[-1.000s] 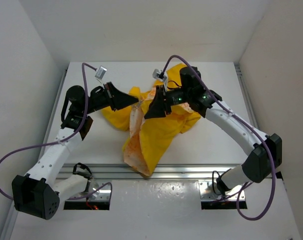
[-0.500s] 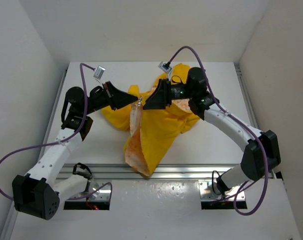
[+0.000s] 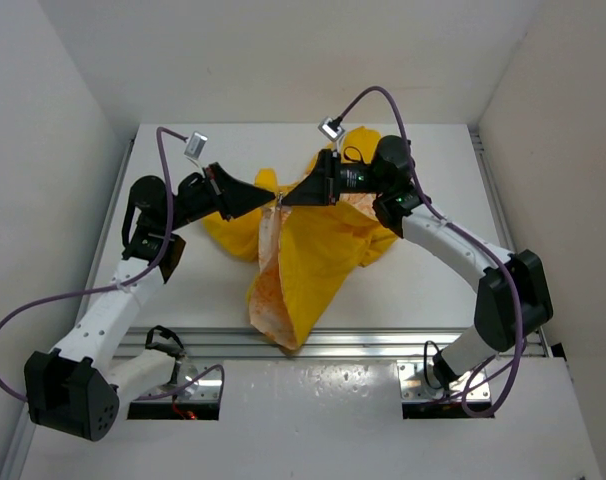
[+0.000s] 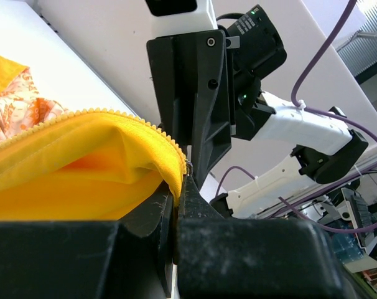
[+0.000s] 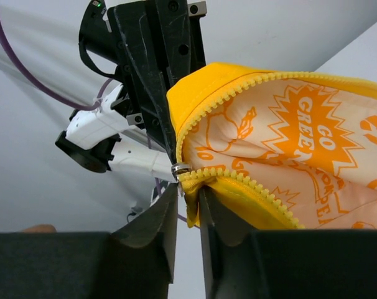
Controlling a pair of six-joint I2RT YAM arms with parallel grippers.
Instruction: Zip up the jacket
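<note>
The jacket (image 3: 313,260) lies on the bench (image 3: 193,290), far end lifted. Left jaws pinch its edge, right jaws are still closing by the slider (image 5: 180,169); better keep the fabric taut and pull along the teeth (image 5: 238,180).

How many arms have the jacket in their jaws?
1. Left gripper, shut on the jacket's yellow toothed edge; right gripper, still closing by the metal slider.
</note>
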